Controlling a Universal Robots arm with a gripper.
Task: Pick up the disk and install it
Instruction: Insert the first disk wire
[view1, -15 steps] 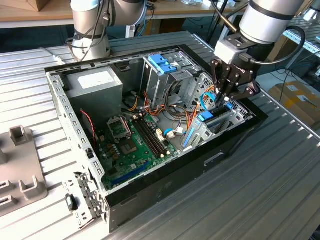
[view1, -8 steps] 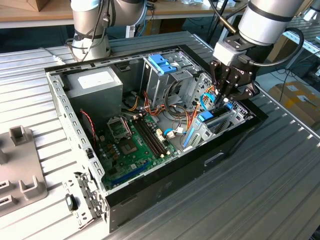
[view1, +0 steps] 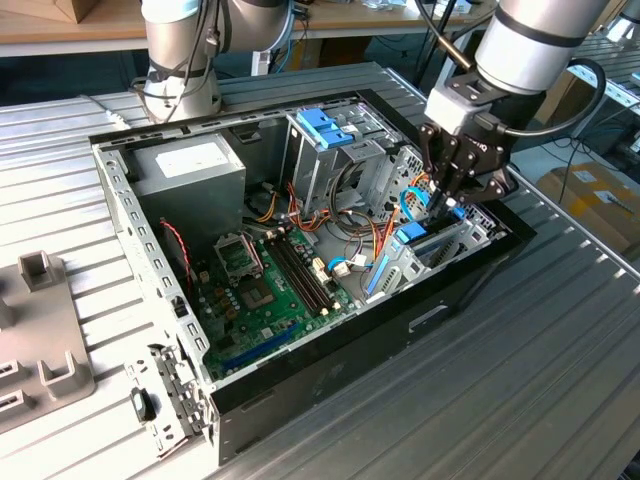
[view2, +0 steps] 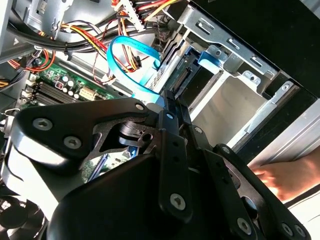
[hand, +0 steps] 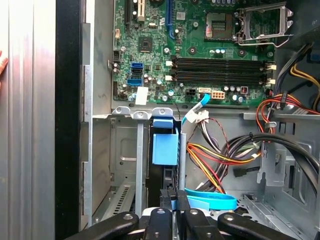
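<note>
Jaws drawn almost together, a thin strip of light blue pinched between them: the frame edge of the disk (hand: 165, 147). I have hold of it. The disk stands on edge, partway down in a grey metal bay (hand: 125, 150) inside the open computer case (view1: 120, 200).

In the exterior view that bay sits at the end of the case toward the tabletop's (view1: 560, 380) edge on the exterior view's right, and the disk (view1: 412, 236) shows blue just beneath me.

A flat blue cable (hand: 210, 201) loops just beside my jaws. Red, yellow and black wire bundles (hand: 220, 155) run past it.

A person's hand (view2: 287, 175) shows at the edge of the wrist views, well away from the case.

Beyond the bay is the green motherboard (hand: 200, 50). Farther off, a tall drive cage with a blue latch (view1: 325, 125) on top, then the grey power supply (view1: 190, 165) at the far corner of the case.
</note>
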